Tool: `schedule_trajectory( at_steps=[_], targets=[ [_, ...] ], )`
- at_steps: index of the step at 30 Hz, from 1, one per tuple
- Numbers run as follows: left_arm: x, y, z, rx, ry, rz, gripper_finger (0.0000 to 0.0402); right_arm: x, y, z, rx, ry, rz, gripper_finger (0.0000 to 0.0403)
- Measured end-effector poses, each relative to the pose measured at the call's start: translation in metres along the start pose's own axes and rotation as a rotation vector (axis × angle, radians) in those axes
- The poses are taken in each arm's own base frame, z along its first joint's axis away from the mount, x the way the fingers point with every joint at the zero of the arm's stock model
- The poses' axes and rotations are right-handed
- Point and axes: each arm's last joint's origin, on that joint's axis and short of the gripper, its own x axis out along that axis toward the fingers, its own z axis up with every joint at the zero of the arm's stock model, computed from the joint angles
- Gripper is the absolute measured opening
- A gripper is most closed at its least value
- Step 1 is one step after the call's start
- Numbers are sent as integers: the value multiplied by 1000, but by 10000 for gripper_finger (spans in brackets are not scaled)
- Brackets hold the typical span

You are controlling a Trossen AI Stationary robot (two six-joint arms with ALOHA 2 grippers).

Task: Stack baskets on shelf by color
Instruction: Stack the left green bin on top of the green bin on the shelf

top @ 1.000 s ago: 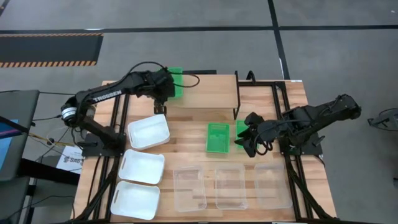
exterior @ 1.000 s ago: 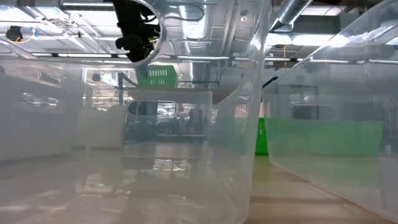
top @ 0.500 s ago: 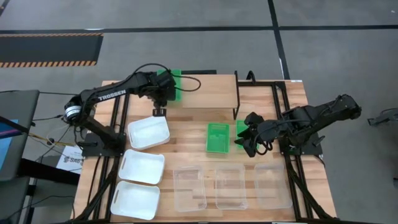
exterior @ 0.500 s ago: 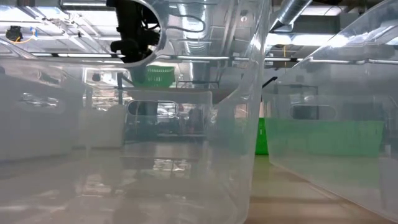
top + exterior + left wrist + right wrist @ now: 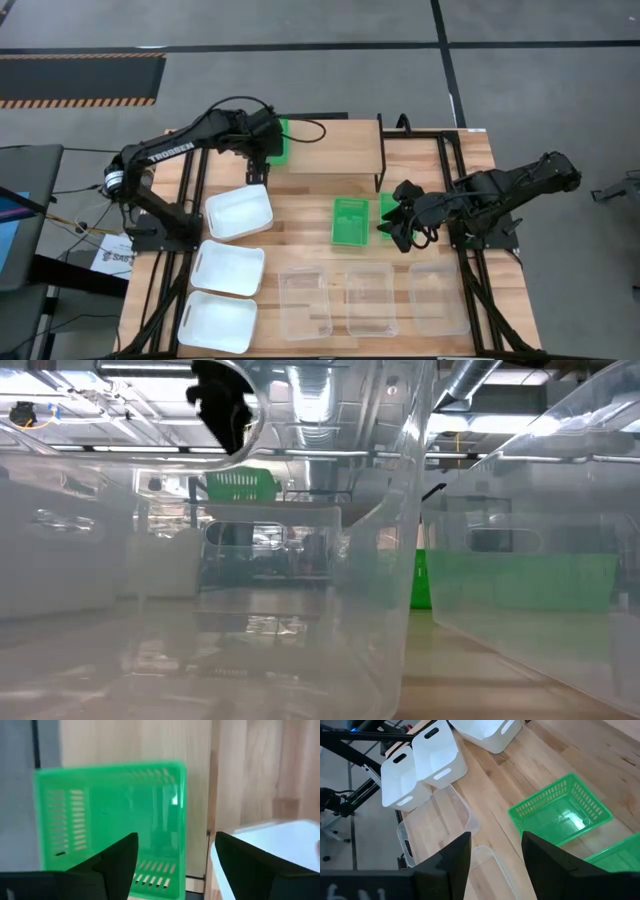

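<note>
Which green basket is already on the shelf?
The green basket at the shelf's left end, under the left end effector. The other two remain on the table.

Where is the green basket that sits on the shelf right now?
In the high view, the green basket sits at the left end of the shelf, directly under the open left gripper.

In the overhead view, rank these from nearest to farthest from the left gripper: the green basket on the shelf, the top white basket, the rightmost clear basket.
1. Green basket, beside the left gripper, on the shelf.
2. Top white basket, below it.
3. Rightmost clear basket, bottom right.
</note>
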Motion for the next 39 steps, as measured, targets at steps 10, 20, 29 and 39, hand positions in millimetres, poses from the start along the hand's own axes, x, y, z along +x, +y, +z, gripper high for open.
schedule_trajectory(
  at_steps=[10,20,29,39],
  targets=[
    [-66,-55,48,-60,-418,-251,238,-4,8,-11,-9,37,30,201],
    [-45,-146,98,54,-532,-265,238,-8,17,-25,58,83,54,201],
    [25,-192,123,161,-355,-310,238,-6,27,-41,106,136,64,201],
    [87,-211,137,238,-264,-264,238,-10,35,-54,100,153,73,201]
  ],
)
